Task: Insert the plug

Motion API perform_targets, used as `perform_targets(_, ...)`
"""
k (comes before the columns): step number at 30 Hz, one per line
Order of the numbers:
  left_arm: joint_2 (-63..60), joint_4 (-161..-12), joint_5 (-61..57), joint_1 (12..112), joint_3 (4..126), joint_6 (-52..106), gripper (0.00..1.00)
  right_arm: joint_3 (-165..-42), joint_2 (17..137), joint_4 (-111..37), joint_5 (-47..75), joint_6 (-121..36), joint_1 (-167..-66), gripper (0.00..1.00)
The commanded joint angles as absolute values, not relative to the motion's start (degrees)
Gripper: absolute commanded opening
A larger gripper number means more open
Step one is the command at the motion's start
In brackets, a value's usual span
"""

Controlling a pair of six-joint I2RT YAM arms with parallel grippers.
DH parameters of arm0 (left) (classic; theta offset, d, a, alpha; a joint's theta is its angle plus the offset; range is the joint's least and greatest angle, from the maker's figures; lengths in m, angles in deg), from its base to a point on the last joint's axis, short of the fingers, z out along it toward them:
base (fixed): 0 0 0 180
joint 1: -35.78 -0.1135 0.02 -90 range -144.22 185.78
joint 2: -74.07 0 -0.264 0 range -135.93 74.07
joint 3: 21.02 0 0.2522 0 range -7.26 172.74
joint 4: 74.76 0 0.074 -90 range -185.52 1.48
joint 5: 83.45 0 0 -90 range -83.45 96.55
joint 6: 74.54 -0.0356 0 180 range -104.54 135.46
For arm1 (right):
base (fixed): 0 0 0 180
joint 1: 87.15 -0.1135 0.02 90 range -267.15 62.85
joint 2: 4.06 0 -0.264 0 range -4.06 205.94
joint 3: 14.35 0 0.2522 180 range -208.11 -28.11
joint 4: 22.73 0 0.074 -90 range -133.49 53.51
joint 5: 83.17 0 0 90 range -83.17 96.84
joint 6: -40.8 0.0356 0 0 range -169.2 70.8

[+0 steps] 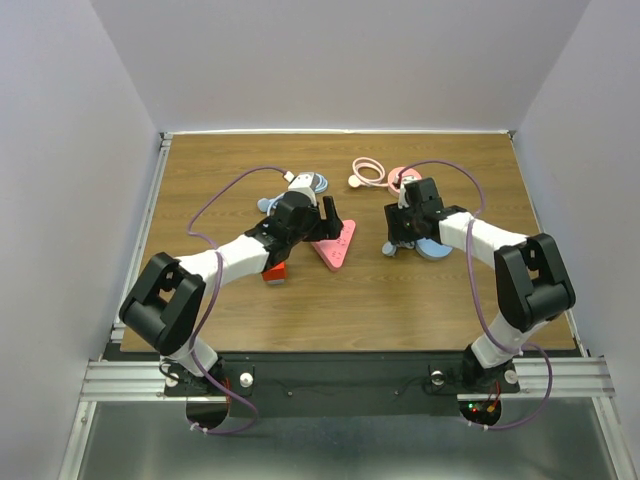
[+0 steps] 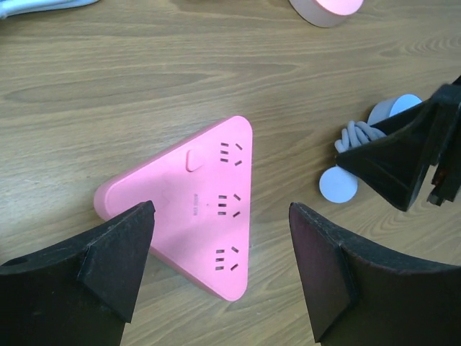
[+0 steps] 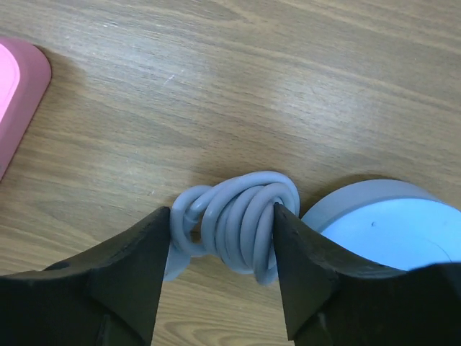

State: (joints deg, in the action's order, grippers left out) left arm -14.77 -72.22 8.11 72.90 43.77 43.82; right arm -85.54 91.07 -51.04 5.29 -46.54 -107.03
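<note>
On the left half of the table (image 1: 200,290), our left arm stretches forward and inward from its base, its forearm passing over a small orange block (image 1: 275,272). The left fingers (image 1: 328,215) hang wide open with nothing between them. In the left wrist view they point down over the near corner of the pink power strip (image 2: 194,216). It lies flat with its three sockets facing up in the gap between the two fingers, and we see no contact.

Right of the strip, clear of its edge, sits a bundle of grey cord (image 3: 238,223) on the table. The right fingers (image 1: 397,240) stand on either side of that bundle, closed in until both inner faces press against the loops. Just beside the bundle, on its right, lies a round blue disc (image 3: 389,231). We cannot pick out the plug itself with certainty.

Our right arm folds at its elbow near the table's right edge and reaches back leftward toward the centre, wrist tipped down.
</note>
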Motion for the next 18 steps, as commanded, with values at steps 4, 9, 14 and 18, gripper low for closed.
perform_targets(4, -14.96, -67.95, 3.65, 74.01, 46.45, 39.55, 0.86, -84.89, 89.63, -54.86, 2.79, -43.93, -106.75, 0.40)
perform_targets(9, -15.58, -63.39, -0.99, 76.73, 46.01, 36.56, 0.86, -85.06, 88.58, -55.04, 5.16, -41.47, -106.75, 0.03)
perform_targets(14, -17.51, -59.70, -5.93, 79.37, 47.06, 34.90, 0.86, -86.38, 86.21, -54.95, 11.39, -37.07, -106.75, 0.00)
perform_targets(18, -18.48, -58.64, -6.20, 81.92, 48.55, 32.96, 0.87, -88.14, 83.04, -54.95, 15.09, -34.70, -106.75, 0.00)
